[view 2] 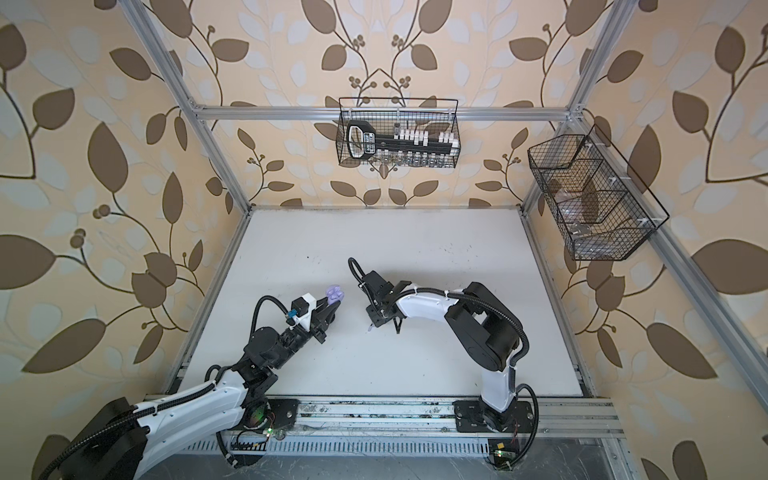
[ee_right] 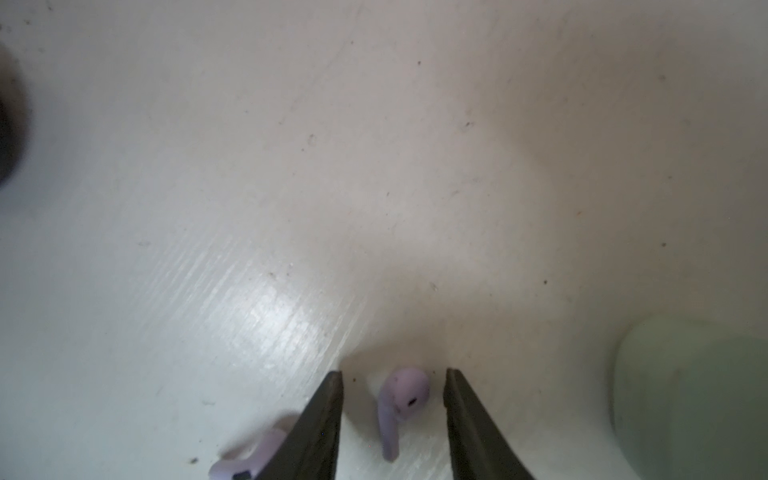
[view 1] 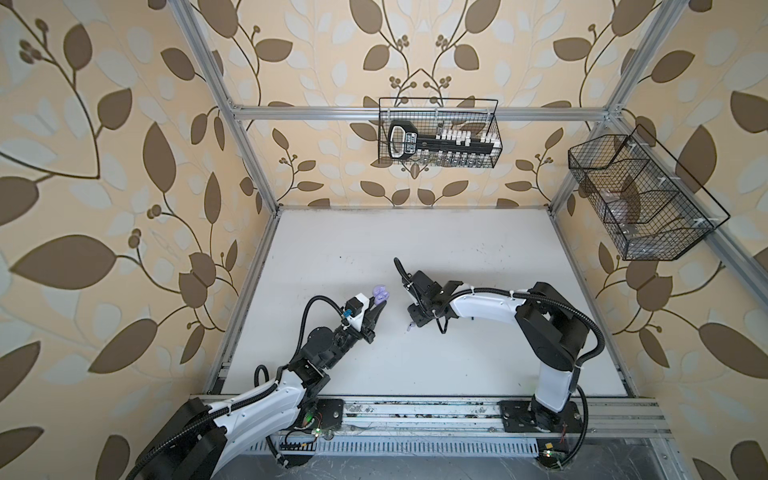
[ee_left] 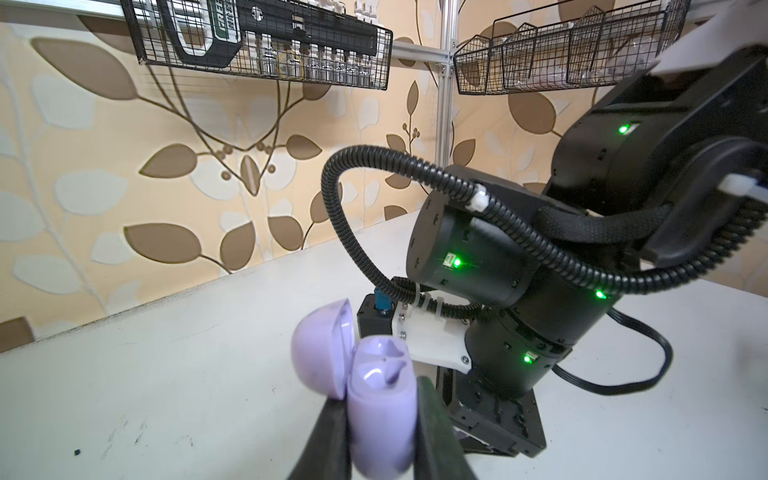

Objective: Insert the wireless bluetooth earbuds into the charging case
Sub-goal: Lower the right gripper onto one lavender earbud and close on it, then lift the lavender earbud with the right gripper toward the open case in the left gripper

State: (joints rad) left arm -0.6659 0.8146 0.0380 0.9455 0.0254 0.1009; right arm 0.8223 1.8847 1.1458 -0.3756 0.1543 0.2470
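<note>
My left gripper (ee_left: 382,395) is shut on the lavender charging case (ee_left: 380,419) and holds it above the table with the lid (ee_left: 320,353) swung open; the case (view 1: 381,293) shows in both top views. In the right wrist view my right gripper (ee_right: 395,374) stands open just over the table. A lavender earbud (ee_right: 401,399) lies between its fingers, with a gap on each side. A second lavender earbud (ee_right: 249,463) lies outside them, partly hidden behind one finger. In a top view an earbud (view 1: 410,327) shows under the right gripper (view 1: 415,321).
A blurred pale mint rounded thing (ee_right: 685,395) shows at the lower right of the right wrist view. Two black wire baskets hang on the frame, one at the back (view 1: 438,133) and one at the right (view 1: 640,199).
</note>
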